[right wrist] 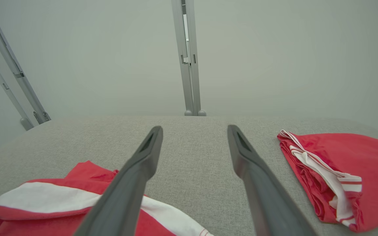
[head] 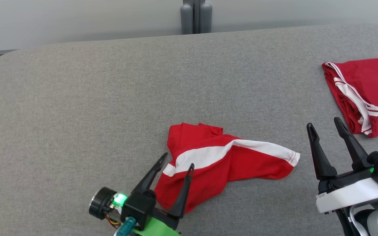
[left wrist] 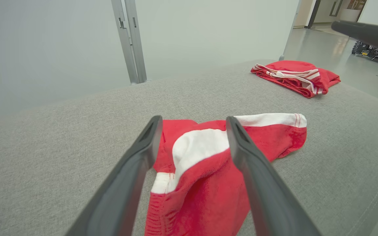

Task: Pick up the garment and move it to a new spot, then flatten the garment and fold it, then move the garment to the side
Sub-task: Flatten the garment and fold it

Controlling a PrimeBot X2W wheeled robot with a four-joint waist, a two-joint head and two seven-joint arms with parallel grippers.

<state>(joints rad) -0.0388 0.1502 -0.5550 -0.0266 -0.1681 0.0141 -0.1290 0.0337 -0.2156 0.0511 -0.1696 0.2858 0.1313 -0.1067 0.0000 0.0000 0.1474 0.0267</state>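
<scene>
the crumpled garment (head: 228,160), red with a white stripe, lies near the front of the grey table (head: 110,98). the left gripper (head: 178,159) hangs over its near end, fingers spread, gripping nothing. the right gripper (head: 323,122) is wide apart and empty, between it and a folded red pile (head: 369,88).

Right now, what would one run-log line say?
left tool: open, over crumpled garment | right tool: open, empty | folded garment: far right | fold: not yet done

Head view: folded garment (head: 369,95) cut off at right edge. Left wrist view: garment (left wrist: 202,183) runs off bottom edge, partly hidden behind fingers (left wrist: 261,183). Wheeled object (left wrist: 369,54), upper right, too small to identify.
</scene>
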